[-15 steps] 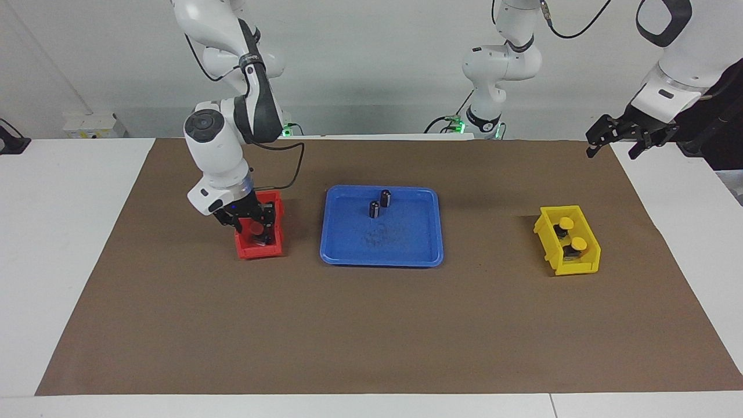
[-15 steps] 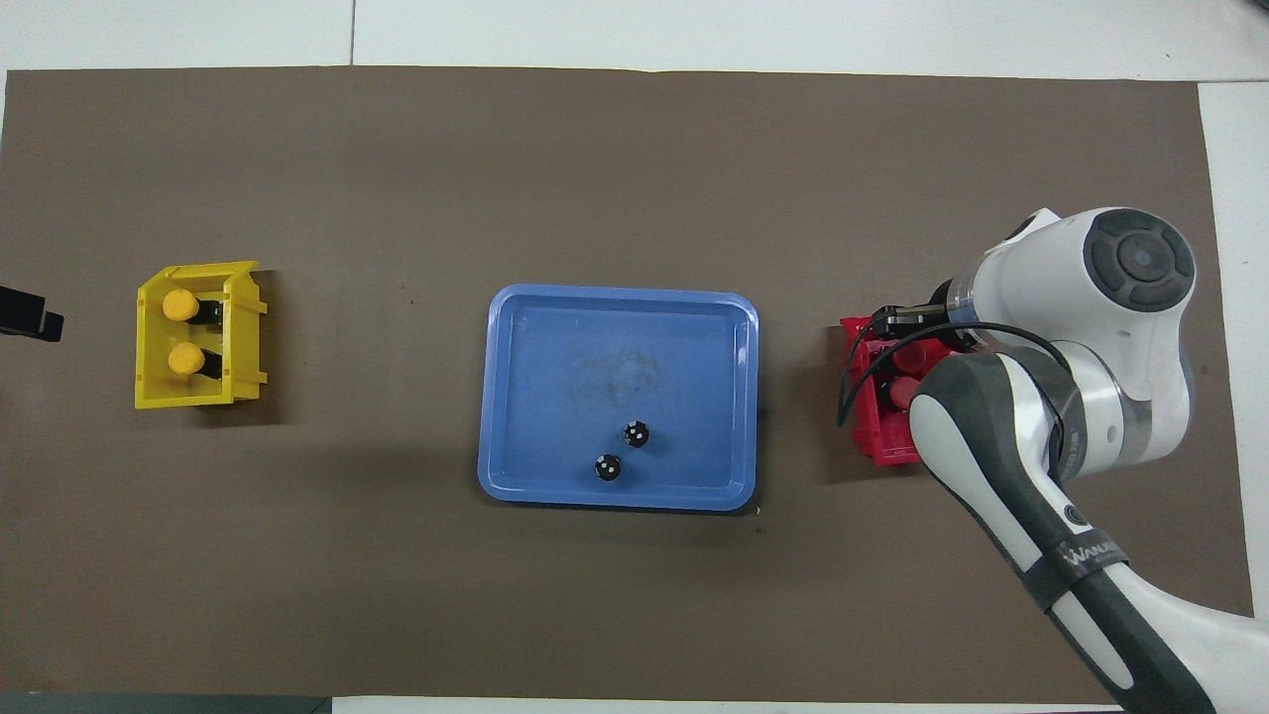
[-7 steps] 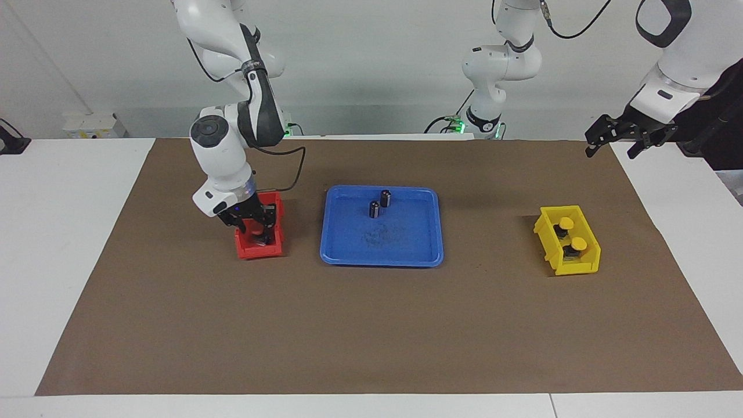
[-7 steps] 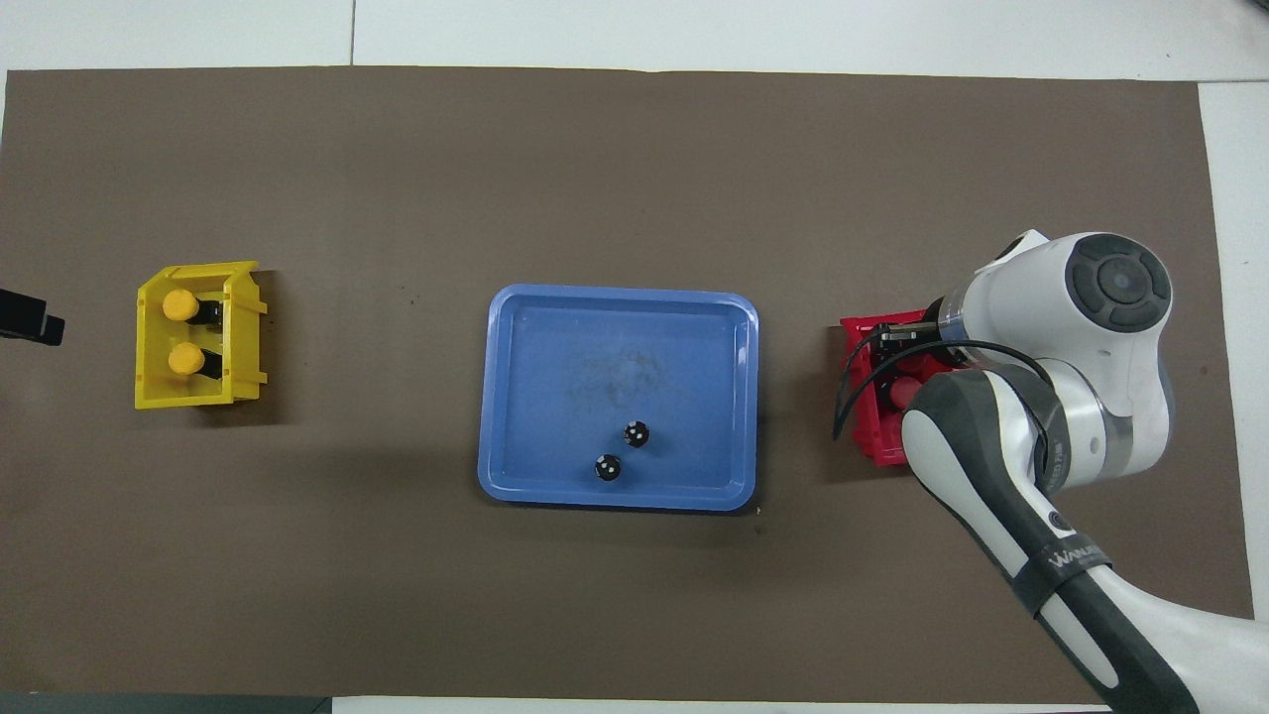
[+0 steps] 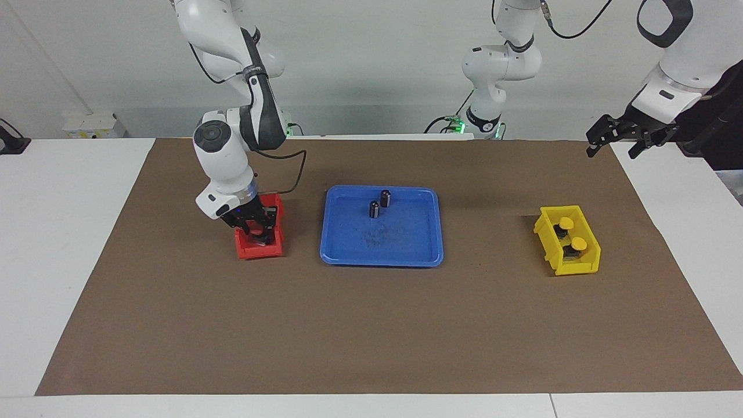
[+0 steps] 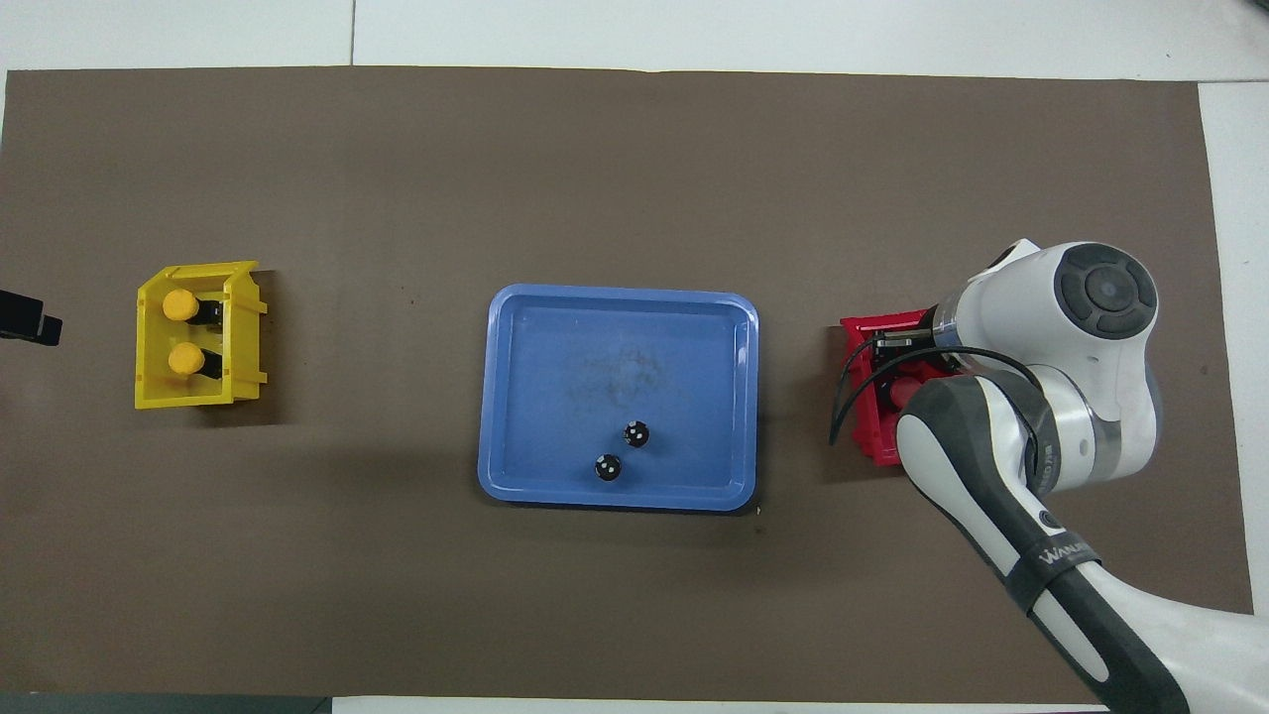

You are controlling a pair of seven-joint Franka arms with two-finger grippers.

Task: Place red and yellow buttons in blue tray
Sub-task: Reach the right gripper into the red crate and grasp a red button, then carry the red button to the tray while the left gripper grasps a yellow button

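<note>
My right gripper [image 5: 255, 228] reaches down into the small red bin [image 5: 258, 251], its fingers on either side of a red button cap [image 5: 254, 231]. In the overhead view the arm covers most of the red bin [image 6: 870, 436], and one red cap [image 6: 900, 393] shows. I cannot see a second red button. Two yellow buttons [image 5: 566, 223] [image 5: 579, 242] sit in the yellow bin [image 5: 574, 267], also seen from overhead [image 6: 180, 304] [image 6: 180, 358]. The blue tray [image 5: 383, 257] [image 6: 615, 497] lies mid-table between the bins. My left gripper [image 5: 616, 139] waits open in the air over the table's edge at the left arm's end.
Two capless dark cylinders [image 5: 385, 198] [image 5: 374, 209] stand in the blue tray at its edge nearer the robots, also seen from overhead [image 6: 635, 433] [image 6: 607, 467]. A brown mat [image 5: 371, 337] covers the table. A third robot base [image 5: 484, 122] stands by the table.
My right gripper has moved lower into the red bin. The left arm and the other things have not moved.
</note>
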